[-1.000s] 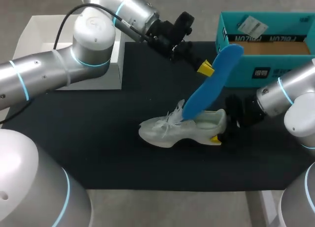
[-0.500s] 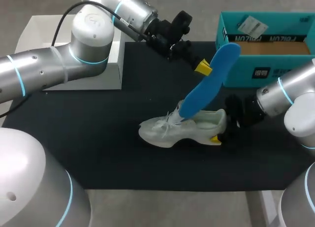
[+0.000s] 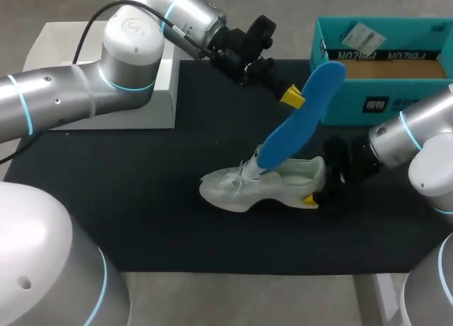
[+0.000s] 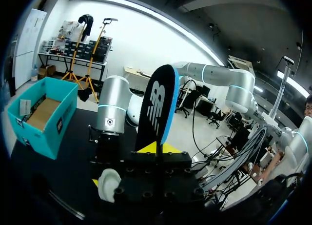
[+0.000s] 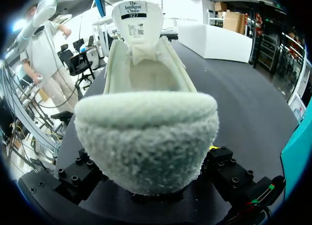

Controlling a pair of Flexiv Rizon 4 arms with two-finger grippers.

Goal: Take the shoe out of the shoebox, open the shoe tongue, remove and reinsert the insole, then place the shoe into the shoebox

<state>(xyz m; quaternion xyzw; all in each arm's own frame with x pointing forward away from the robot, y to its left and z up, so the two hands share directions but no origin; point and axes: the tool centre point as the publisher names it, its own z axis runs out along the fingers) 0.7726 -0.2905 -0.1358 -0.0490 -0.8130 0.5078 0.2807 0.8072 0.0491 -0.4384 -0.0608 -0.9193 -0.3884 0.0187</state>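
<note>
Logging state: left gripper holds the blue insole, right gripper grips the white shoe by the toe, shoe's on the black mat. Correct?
Not quite: the right gripper grips the white shoe by the heel, not the toe. The right wrist view shows the heel nearest that gripper, with the tongue at the far end. The rest is correct: the left gripper holds the blue insole, and the shoe is on the black mat.

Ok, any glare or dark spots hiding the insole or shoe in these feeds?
Head view: even light, blue insole and shoe clear. Left wrist view: insole dark against the bright wall. Right wrist view: shoe heel well lit, no glare.
</note>
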